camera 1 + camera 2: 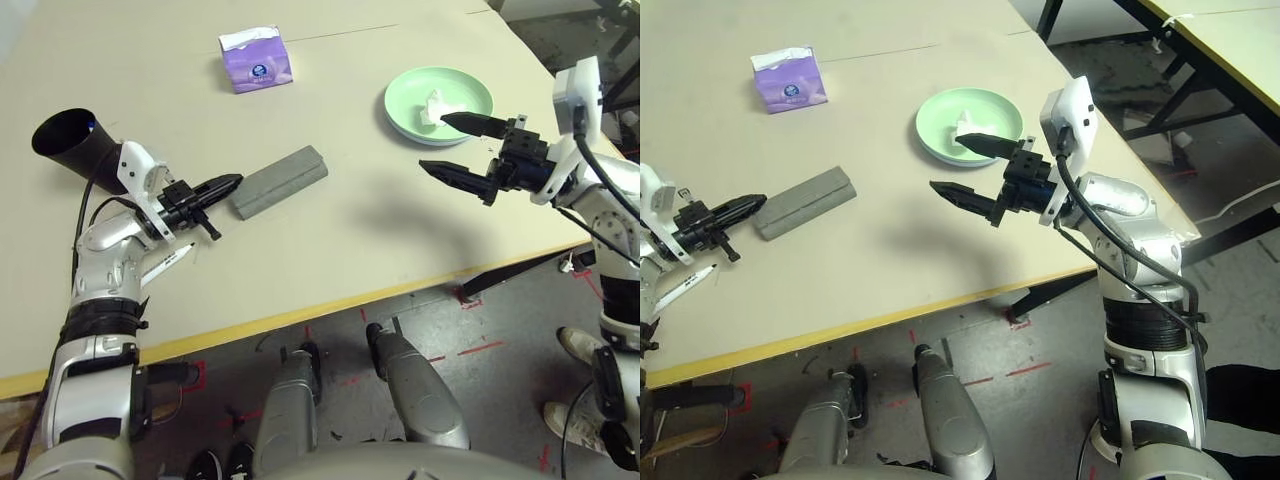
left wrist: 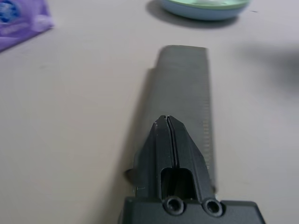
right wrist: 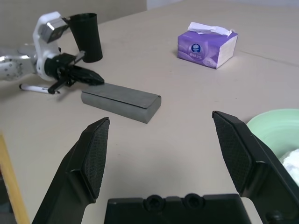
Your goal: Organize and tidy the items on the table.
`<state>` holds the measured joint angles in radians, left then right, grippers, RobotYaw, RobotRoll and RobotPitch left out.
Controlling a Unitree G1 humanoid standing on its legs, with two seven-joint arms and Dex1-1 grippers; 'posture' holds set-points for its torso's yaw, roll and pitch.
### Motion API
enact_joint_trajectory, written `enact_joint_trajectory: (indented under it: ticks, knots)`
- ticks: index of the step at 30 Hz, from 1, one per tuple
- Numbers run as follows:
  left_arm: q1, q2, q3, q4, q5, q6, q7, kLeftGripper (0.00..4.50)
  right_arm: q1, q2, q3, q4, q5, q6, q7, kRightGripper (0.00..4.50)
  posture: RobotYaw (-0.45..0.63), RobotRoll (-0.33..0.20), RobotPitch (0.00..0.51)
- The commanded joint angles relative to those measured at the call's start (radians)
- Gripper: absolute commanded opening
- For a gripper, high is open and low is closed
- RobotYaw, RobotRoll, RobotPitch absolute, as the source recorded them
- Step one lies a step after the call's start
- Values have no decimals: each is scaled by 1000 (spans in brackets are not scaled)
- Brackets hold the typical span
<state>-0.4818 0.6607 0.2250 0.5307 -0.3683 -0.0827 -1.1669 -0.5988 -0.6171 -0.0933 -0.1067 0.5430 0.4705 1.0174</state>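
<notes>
The grey glasses case lies closed on the table. My left gripper is shut, its tip right at the case's near end; the left wrist view shows the two fingers pressed together over the case. A white marker with a black cap lies under my left forearm. At the right stands a green plate stacked on a pale blue one, holding a crumpled white tissue. My right gripper hovers wide open at the plate's near side, with nothing between its fingers.
A black cup stands upright behind my left wrist, with a bit of blue at its mouth. A purple tissue pack stands at the back. The yellow front edge runs close below both arms.
</notes>
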Motion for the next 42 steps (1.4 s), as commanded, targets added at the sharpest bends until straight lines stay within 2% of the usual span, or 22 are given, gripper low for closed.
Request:
enact_joint_trajectory:
  ticks: [1, 7, 16, 33, 42]
  knots:
    - [18, 28, -18, 1, 6, 20, -37, 24, 49, -40, 17, -61, 48, 36, 72, 4500, -334, 0, 281]
    - [-8, 50, -17, 13, 4, 31, -61, 24, 104, -106, 60, -85, 63, 24, 213, 4500, -333, 0, 283]
    - [13, 80, -18, -15, -3, 50, -110, 24, 115, -119, 90, -76, 54, 5, 298, 4500, -330, 0, 289]
    - [40, 129, -59, -72, 4, 91, -216, 24, 88, -102, 79, -54, 48, 3, 273, 4500, -334, 0, 294]
    - [47, 147, -51, -81, 3, 99, -214, 24, 76, -96, 79, -58, 55, 5, 250, 4500, -332, 0, 287]
